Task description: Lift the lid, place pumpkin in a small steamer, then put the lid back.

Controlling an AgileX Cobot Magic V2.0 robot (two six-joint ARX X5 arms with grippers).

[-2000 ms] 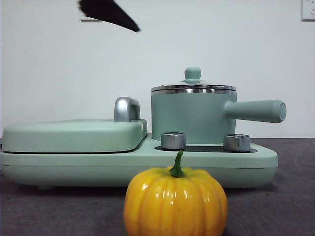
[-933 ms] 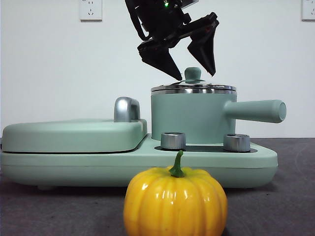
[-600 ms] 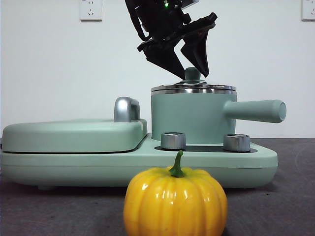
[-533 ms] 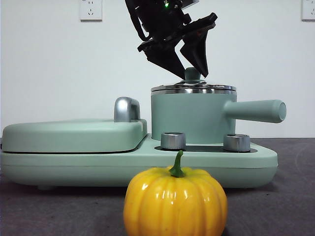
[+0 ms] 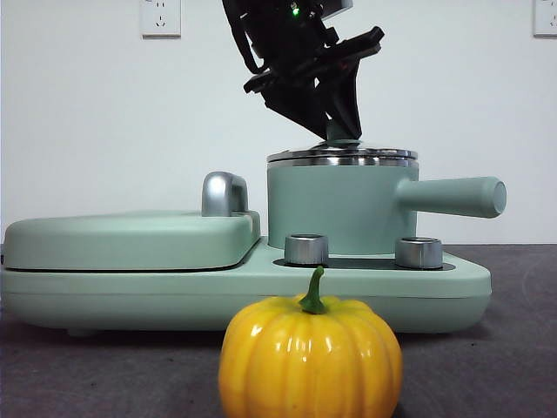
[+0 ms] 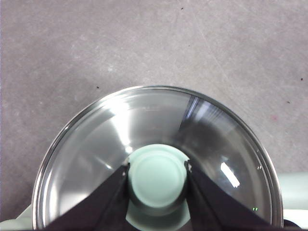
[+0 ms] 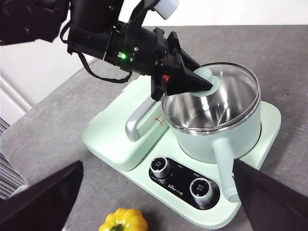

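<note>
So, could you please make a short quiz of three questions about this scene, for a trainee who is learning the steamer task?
1. True or false: the left gripper is shut on the knob of the lid.
2. Where is the pumpkin?
A) inside the small steamer
B) on the table in front of the cooker base
C) held by the right gripper
3. Fill in: the lid sits on the rim of the ____.

Key:
1. True; both jaws press against the knob's sides.
2. B; it stands apart from the cooker base, and the open right gripper holds nothing.
3. small steamer.
</note>
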